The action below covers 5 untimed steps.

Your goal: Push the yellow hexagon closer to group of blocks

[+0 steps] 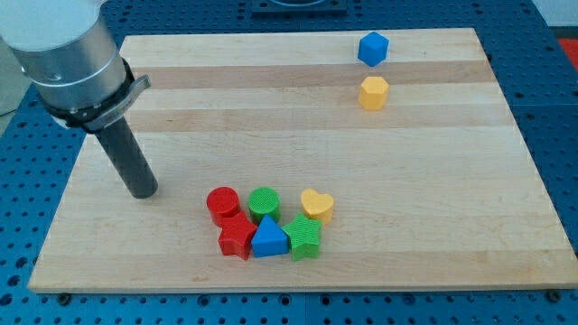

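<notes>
The yellow hexagon (373, 92) lies near the view's top right, just below a blue hexagon (372, 48). A tight group sits at the bottom middle: a red cylinder (222, 204), a green cylinder (264, 203), a yellow heart (317, 206), a red star (237, 237), a blue triangle (269, 238) and a green star (303, 239). My tip (144, 191) rests on the board at the left, a short way left of the red cylinder and far from the yellow hexagon.
The wooden board (433, 181) lies on a blue table. The arm's grey body (68, 54) fills the view's top left corner.
</notes>
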Tool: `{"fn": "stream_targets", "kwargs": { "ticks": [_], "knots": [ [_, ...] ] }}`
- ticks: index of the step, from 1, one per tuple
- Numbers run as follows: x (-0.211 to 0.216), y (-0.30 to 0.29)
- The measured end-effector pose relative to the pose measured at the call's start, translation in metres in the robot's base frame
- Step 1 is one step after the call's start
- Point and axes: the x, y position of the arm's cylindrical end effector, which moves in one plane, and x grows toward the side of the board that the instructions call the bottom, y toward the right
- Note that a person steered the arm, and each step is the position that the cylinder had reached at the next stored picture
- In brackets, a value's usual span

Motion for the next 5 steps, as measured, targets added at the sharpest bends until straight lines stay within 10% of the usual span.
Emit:
{"fn": "stream_targets", "kwargs": {
  "ticks": [5],
  "knots": [
    [0.001,0.070]
  ]
}}
